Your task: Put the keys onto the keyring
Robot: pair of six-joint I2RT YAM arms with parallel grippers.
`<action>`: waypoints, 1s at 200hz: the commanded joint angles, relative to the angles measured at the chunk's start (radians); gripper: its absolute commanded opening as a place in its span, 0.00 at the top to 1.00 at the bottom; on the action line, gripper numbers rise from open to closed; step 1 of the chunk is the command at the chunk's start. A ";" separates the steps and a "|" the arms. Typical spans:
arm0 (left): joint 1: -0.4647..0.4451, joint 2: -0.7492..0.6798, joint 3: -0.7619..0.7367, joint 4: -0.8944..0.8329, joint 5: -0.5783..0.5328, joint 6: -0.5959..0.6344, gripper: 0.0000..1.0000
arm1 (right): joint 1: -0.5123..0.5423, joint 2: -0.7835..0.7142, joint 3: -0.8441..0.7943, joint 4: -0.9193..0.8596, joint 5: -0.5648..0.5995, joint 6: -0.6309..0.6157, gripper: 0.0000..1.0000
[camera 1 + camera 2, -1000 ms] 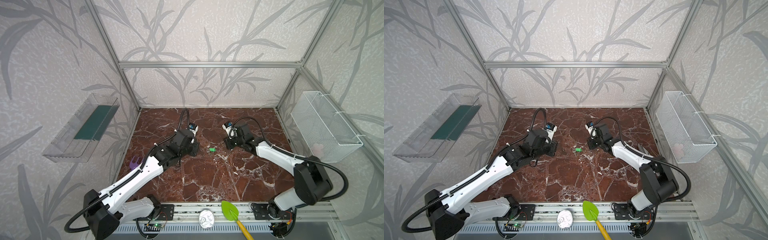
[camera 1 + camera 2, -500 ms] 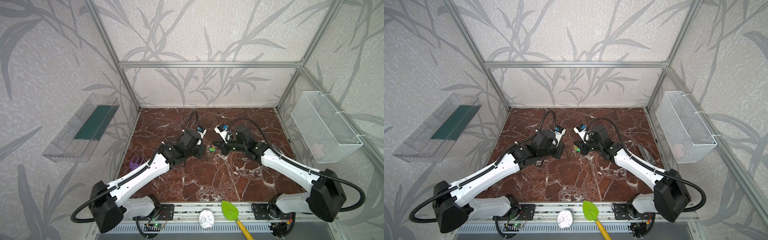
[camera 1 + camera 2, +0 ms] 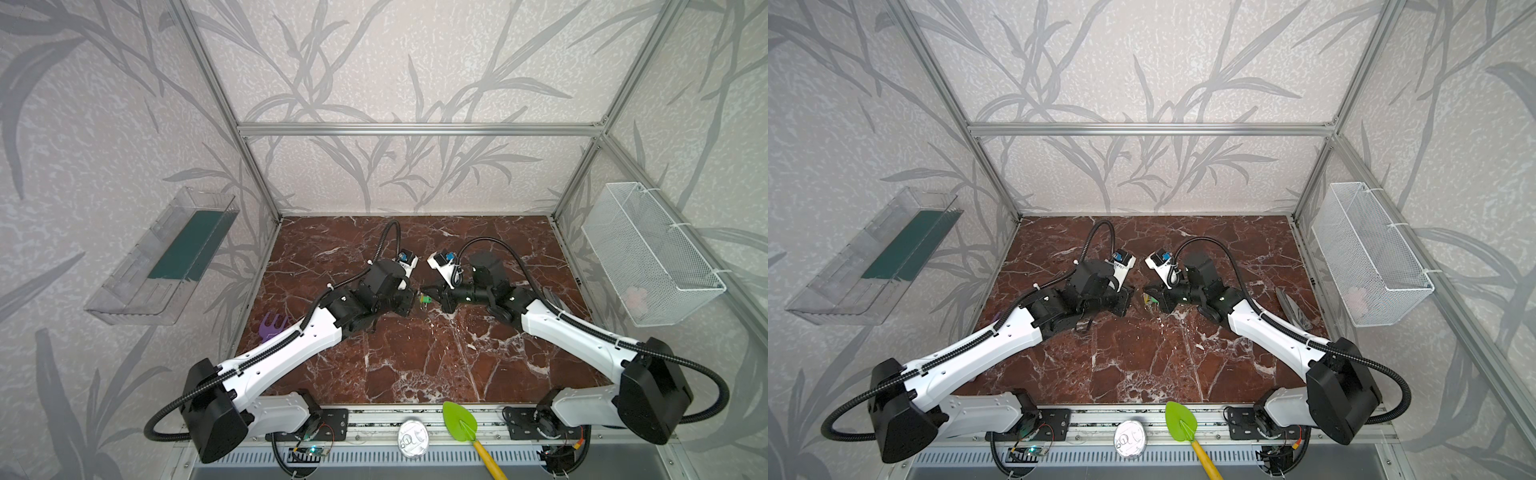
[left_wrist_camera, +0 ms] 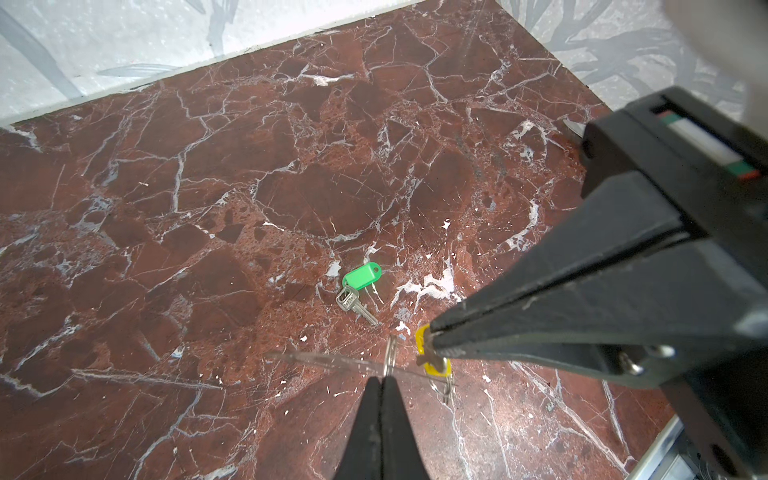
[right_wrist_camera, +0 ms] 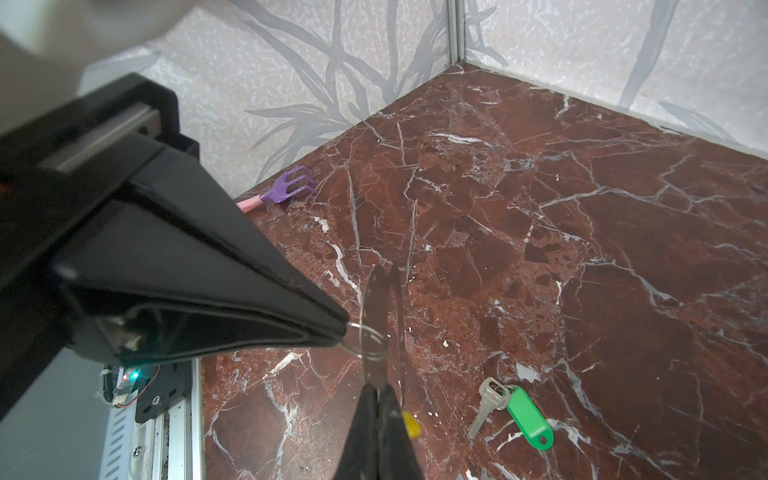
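Above the red marble counter, the two arms meet tip to tip near the centre of both top views. The right gripper has its fingers together on the near end of the grey keyring, which rises almost edge-on from the lower centre of the right wrist view. The yellow tag sits against those same tips, and I cannot tell whether it is pinched too. The left gripper, fingers clamped, pinches a small wire split ring that crosses the keyring's band. The green-tagged key lies loose on the counter just beyond, not yet threaded. The step in hand looks like working the split ring onto the keyring. It would go best with the keyring held rigid and square while the ring's open end is fed in with a slow twist and only small corrections, since both grips are thin and a sideways tug could slip either piece
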 commanded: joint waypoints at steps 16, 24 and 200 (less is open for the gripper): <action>-0.012 0.012 0.034 0.032 -0.031 -0.021 1.00 | 0.006 -0.043 -0.013 0.055 -0.035 0.019 1.00; -0.014 0.013 0.035 0.034 -0.031 -0.021 1.00 | 0.006 -0.044 -0.015 0.057 -0.036 0.018 1.00; -0.040 0.017 0.027 0.075 -0.011 -0.012 1.00 | 0.006 -0.038 -0.014 0.077 -0.046 0.021 1.00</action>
